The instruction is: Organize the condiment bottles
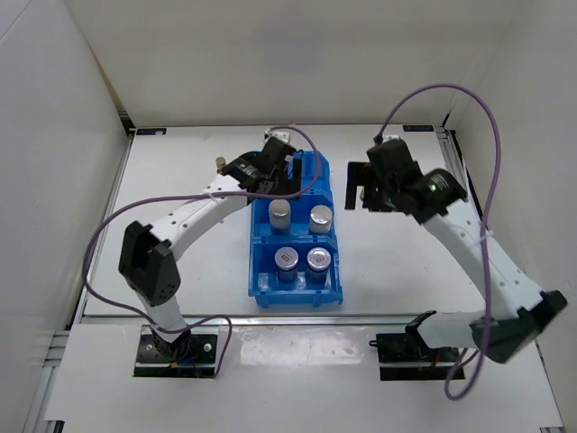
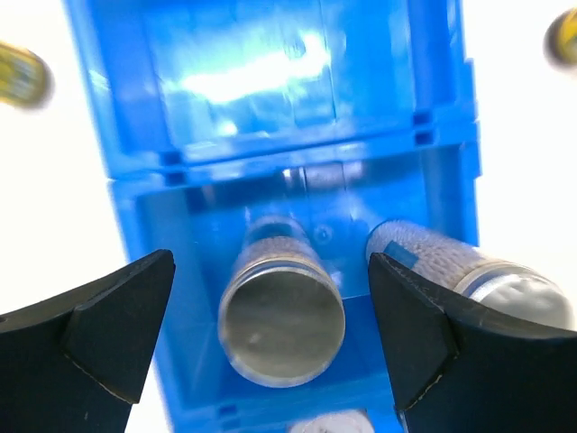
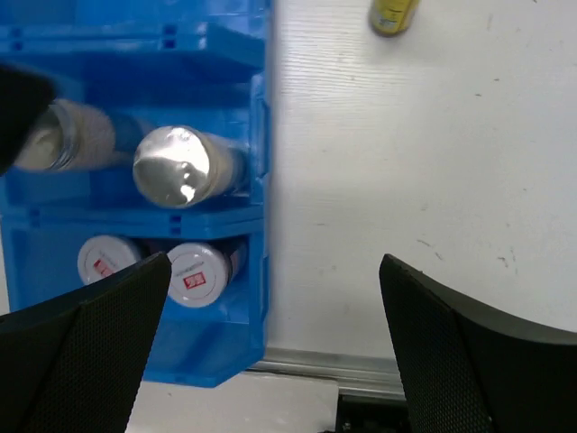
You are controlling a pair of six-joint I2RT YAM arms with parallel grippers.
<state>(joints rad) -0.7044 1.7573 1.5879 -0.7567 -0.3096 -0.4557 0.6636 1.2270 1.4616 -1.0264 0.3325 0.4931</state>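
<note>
Bottles first: four of the six stand inside the blue bin [image 1: 297, 299] in the middle of the top view. The left cylinder [image 1: 280, 214] and the right cylinder [image 1: 321, 217], both with silver lids up, share the middle compartment. The left jar [image 1: 287, 260] and the right jar [image 1: 317, 261], with red marks on their lids, are side by side in the compartment at the lower end of the bin. One amber bottle [image 1: 219, 163] is on the table [image 1: 171, 158], at the upper left of the bin and apart from it, just beside my left arm [image 1: 194, 216]. The second amber bottle [image 3: 393, 15] shows at the top edge of my right wrist view, on the table well to the right of the bin wall; I cannot tell if it stands or lies. My left gripper [image 1: 275, 176] is over the upper part of the bin, and its jaws are spread wide and grip nothing. In the left wrist view the lid of the left cylinder [image 2: 281, 325] appears low between my fingers [image 2: 108, 334], not touching them. My right gripper [image 3: 275, 271] is also spread wide and holds nothing; it hangs over the table just to the right of the bin.
</note>
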